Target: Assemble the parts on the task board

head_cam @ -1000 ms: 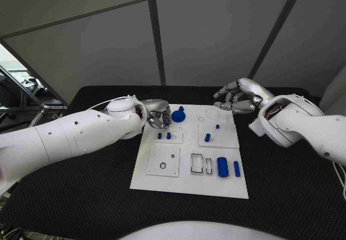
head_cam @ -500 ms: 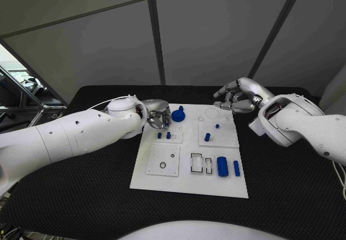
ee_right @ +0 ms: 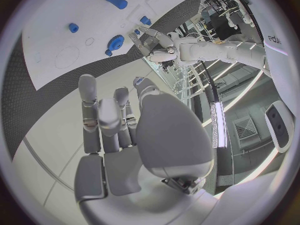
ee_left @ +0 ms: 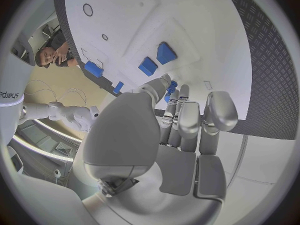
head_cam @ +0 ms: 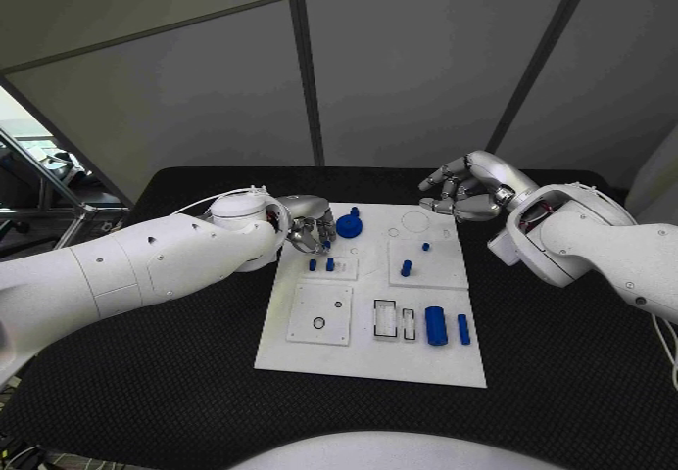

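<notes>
The white task board (head_cam: 370, 348) lies mid-table. A blue gear (head_cam: 349, 227) stands at its far left corner, also seen as the gear (ee_right: 115, 42). My left hand (head_cam: 310, 228) hovers just left of the gear with its fingers curled in. It pinches a small blue part (ee_left: 171, 87) between thumb and fingertips (ee_left: 182, 91). Two small blue blocks (head_cam: 322, 264) sit just nearer on the board, the blocks (ee_left: 156, 59) lying just in front of the hand. My right hand (head_cam: 463, 192) hangs over the board's far right corner, fingers (ee_right: 100, 112) apart and holding nothing.
Two blue pegs (head_cam: 407, 267) (head_cam: 427, 248) stand in the right plate. A blue cylinder (head_cam: 435, 326) and a thin blue bar (head_cam: 463, 330) lie near the board's front right, beside a framed slot (head_cam: 386, 320). Black table (head_cam: 169, 362) surrounds the board.
</notes>
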`<action>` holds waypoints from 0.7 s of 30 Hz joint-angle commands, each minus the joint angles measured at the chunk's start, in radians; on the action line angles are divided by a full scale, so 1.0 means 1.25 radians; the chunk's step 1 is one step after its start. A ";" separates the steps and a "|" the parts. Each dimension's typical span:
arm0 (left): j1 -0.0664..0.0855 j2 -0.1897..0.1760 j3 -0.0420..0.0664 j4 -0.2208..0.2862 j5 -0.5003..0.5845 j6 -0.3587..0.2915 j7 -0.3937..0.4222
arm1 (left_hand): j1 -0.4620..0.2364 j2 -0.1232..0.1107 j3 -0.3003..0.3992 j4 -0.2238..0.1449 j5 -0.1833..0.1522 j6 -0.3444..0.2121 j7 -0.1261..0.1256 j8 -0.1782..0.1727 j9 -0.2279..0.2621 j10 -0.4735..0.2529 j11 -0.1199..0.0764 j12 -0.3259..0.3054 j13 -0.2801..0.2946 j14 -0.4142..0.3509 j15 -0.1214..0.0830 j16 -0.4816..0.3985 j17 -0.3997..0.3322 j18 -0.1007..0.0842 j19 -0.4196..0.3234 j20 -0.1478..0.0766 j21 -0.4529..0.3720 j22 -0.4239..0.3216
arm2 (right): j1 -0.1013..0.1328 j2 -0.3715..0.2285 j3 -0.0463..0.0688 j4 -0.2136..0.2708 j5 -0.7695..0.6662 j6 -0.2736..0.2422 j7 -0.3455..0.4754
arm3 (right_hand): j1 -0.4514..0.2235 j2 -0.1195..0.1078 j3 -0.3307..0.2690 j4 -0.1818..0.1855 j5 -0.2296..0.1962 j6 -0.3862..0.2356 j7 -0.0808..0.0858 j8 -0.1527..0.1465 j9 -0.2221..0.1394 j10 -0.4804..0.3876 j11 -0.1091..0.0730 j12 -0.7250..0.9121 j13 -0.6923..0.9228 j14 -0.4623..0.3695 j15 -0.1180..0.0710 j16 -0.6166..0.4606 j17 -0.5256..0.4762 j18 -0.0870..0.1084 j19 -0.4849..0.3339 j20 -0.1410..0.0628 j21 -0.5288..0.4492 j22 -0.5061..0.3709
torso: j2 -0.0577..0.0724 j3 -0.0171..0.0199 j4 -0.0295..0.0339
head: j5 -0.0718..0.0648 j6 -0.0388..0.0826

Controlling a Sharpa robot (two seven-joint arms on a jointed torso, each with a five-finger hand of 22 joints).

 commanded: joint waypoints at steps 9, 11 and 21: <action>0.000 -0.009 0.001 0.003 0.000 -0.017 -0.007 | -0.010 0.000 -0.010 -0.003 0.001 -0.033 -0.002 -0.009 0.000 -0.030 0.006 -0.017 -0.001 -0.004 0.010 -0.006 -0.012 0.004 -0.015 0.007 -0.038 0.042 | 0.002 -0.002 0.000 -0.007 -0.018 0.021 -0.018 | 0.010 -0.004 0.027 0.007 -0.008 0.006 0.002 0.007 -0.001 -0.063 0.002 -0.156 -0.148 0.000 0.003 -0.041 -0.021 0.004 -0.003 0.001 -0.020 -0.012 | 0.000 -0.0002 0.0007 | 0.000 0.002; 0.000 -0.014 0.001 0.005 0.001 -0.021 -0.006 | -0.010 0.000 -0.011 -0.004 0.001 -0.033 -0.002 -0.009 0.000 -0.032 0.006 -0.018 -0.001 -0.005 0.010 -0.006 -0.015 0.005 -0.016 0.007 -0.042 0.040 | 0.002 -0.002 0.000 -0.012 -0.033 0.036 -0.029 | 0.022 -0.006 0.038 0.003 -0.024 0.015 0.003 0.011 -0.001 -0.062 0.002 -0.197 -0.184 0.000 0.002 -0.054 -0.030 0.005 -0.001 0.000 -0.020 -0.010 | -0.001 -0.0003 0.0005 | 0.000 0.002; 0.000 -0.068 0.023 0.022 0.062 -0.088 0.034 | -0.010 0.010 -0.012 -0.004 0.002 0.004 0.009 0.012 0.006 -0.014 0.006 -0.009 0.003 -0.010 0.010 -0.019 -0.040 0.008 -0.018 0.007 -0.062 0.031 | 0.001 0.006 0.000 -0.049 -0.253 0.133 -0.081 | 0.080 -0.008 0.115 -0.038 -0.130 0.094 -0.004 0.010 -0.001 -0.034 0.003 -0.410 -0.360 0.022 -0.001 -0.041 -0.018 -0.011 0.059 -0.004 0.062 0.088 | -0.001 0.0002 0.0004 | -0.007 0.010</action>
